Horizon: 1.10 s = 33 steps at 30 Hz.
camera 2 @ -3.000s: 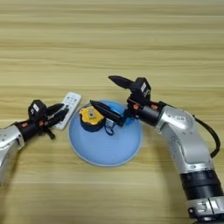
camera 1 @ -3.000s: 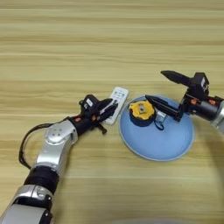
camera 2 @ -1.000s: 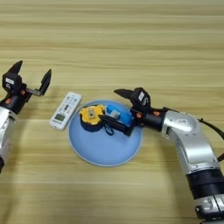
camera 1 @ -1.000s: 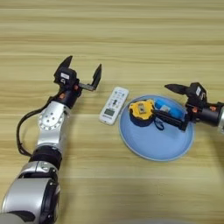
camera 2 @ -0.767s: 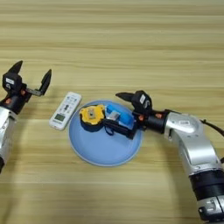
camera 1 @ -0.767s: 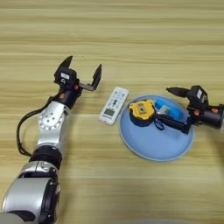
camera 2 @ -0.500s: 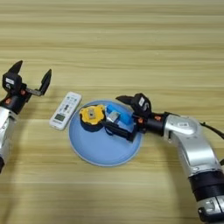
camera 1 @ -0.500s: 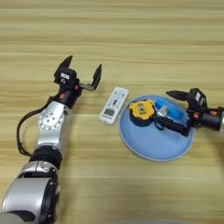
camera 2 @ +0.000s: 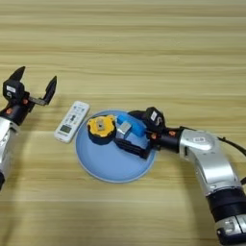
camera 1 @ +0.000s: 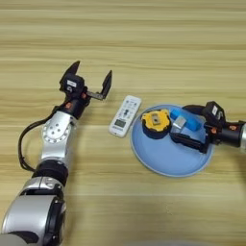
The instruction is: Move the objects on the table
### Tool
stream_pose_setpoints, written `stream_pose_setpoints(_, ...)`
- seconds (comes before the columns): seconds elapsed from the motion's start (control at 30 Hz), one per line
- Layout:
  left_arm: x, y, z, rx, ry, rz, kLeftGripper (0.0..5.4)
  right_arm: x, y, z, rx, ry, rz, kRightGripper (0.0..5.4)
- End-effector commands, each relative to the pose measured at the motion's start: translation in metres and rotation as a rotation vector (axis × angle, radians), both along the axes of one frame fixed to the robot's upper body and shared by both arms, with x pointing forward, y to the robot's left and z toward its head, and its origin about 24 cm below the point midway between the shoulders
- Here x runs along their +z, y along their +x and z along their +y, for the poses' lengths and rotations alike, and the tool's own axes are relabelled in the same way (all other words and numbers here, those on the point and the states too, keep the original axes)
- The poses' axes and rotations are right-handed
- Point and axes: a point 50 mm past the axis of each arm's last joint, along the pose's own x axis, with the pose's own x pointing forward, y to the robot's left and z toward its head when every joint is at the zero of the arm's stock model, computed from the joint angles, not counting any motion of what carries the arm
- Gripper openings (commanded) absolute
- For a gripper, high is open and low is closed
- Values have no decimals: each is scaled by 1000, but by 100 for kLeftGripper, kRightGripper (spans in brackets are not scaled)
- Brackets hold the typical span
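My right tool (camera 2: 126, 135) is reaching in from the right of the frame, fingers starting to close around the blue-and-grey block (camera 2: 129, 126) over the light blue plate (camera 2: 113, 166). Tape measure (camera 2: 100, 129) is sitting on the plate, just left of the block. Remote (camera 2: 72, 121) is lying on the surface (camera 2: 144, 53) beside the plate's left rim. My left tool (camera 1: 91, 80) is idling at left, fingers spread wide.

I see a matt, striped wooden table (camera 1: 144, 43); beside my right gripper (camera 2: 126, 136), a smooth plastic-looking blue plate (camera 2: 103, 166), plus a glossy yellow tape measure (camera 2: 100, 129) and white plastic remote (camera 1: 125, 115).
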Motion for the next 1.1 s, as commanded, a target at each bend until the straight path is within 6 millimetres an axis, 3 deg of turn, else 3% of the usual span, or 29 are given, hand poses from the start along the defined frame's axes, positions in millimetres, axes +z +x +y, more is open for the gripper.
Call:
stream_pose_setpoints(0.03,4,2,-1,-14,27,-14,540,0,1,2,10,-13,-8,471)
stream_pose_setpoints(0.57,3,2,-1,-19,26,-15,540,-8,3,3,-13,-51,1,264)
stream_pose_setpoints(1.1,4,2,-2,-24,26,-18,540,-8,4,3,-22,-51,-3,254)
